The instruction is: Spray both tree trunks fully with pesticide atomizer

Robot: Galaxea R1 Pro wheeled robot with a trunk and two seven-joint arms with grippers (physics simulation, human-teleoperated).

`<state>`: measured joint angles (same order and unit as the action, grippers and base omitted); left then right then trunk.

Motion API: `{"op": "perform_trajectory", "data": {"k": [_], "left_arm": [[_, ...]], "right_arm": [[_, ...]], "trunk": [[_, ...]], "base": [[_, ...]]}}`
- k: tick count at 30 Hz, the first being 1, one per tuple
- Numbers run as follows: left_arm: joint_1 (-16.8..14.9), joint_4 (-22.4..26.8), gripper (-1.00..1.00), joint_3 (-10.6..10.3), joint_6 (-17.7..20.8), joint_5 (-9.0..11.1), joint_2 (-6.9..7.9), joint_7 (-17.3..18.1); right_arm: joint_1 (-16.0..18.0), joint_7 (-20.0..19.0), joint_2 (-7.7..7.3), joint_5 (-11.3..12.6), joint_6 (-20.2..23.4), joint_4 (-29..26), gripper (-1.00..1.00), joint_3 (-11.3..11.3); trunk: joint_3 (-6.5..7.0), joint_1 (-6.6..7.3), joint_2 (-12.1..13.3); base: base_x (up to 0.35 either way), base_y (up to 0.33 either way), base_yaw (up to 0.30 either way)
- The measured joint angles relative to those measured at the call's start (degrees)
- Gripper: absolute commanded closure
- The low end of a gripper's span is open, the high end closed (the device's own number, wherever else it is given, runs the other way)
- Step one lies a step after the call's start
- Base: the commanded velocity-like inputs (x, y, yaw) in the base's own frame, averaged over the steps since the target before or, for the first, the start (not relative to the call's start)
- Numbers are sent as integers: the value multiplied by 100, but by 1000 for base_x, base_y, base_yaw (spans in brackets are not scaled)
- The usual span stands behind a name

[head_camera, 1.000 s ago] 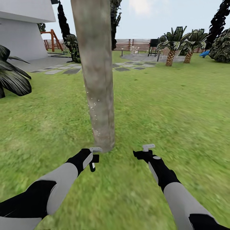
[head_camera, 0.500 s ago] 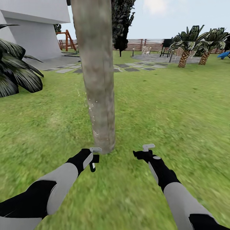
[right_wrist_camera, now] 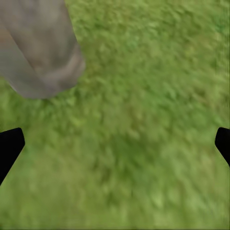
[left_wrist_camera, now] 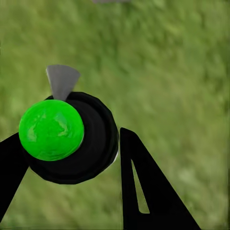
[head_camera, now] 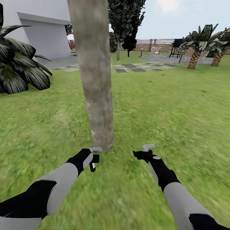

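The view has swung leftward: the dark spiky plant point(head_camera: 22, 68) and white house point(head_camera: 41, 32) sit further right in frame, so the base is circling the thick mottled beige-grey tree trunk point(head_camera: 95, 80). The left end effector point(head_camera: 93, 158) is clamped on the black pesticide atomizer with its green-capped top point(left_wrist_camera: 72, 136), just beside the trunk's foot. The right end effector point(head_camera: 145, 150) is spread wide and empty over the lawn point(head_camera: 179, 111). I judge a fresh side is being lined up.
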<state>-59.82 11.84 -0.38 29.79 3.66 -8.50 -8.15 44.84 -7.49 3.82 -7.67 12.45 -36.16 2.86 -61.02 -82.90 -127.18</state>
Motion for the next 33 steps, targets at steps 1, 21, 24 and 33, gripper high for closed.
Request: {"op": "perform_trajectory", "data": {"k": [1,21,24,33], "left_arm": [[0,-2,100,0,0,0,0,0],[0,-13,100,0,0,1,-44,-2],[-1,-16,100,0,-2,-1,-45,0],[7,-16,100,0,-2,0,-70,-8]], "right_arm": [[-1,-3,0,1,0,0,-100,0],[-1,-5,0,0,0,-5,-100,0],[-1,-5,-1,0,2,-9,-100,0],[-3,1,-1,-17,7,-1,-100,0]], "trunk": [[0,0,0],[0,0,0],[0,0,0],[0,0,0]], "base": [[16,-314,275],[47,-314,269],[0,-314,49],[0,-264,1]]}}
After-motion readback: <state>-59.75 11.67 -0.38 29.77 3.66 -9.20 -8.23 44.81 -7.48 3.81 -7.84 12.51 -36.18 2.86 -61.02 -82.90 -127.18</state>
